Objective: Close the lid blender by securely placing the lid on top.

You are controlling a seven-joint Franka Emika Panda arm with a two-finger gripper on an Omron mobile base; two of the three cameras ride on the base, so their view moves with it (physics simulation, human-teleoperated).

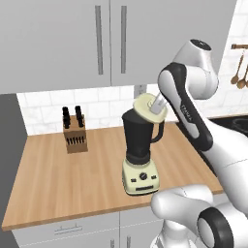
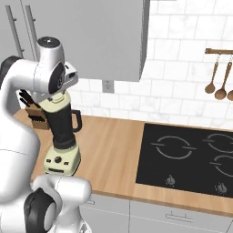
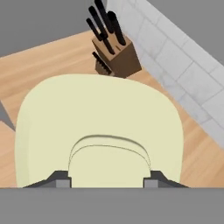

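Note:
The blender (image 1: 139,140) stands near the counter's front edge, a dark tapered jar on a cream base (image 1: 140,177); it also shows in the right base view as the blender (image 2: 63,125). The cream lid (image 1: 145,106) hangs tilted just above the jar's open top, towards its right rear rim. My gripper (image 1: 157,104) is shut on the lid's raised knob. In the hand view the lid (image 3: 100,113) spreads wide, its knob (image 3: 109,157) sits between my fingertips (image 3: 60,178), and the gripper (image 3: 107,180) is at the bottom. Whether the lid touches the rim I cannot tell.
A wooden knife block (image 1: 75,133) stands at the back left by the tiled wall, and appears as the knife block (image 3: 117,54) in the hand view. A black cooktop (image 2: 186,154) lies to the right. Wall cabinets (image 1: 97,38) hang overhead. Ladles (image 2: 217,82) hang on a rail.

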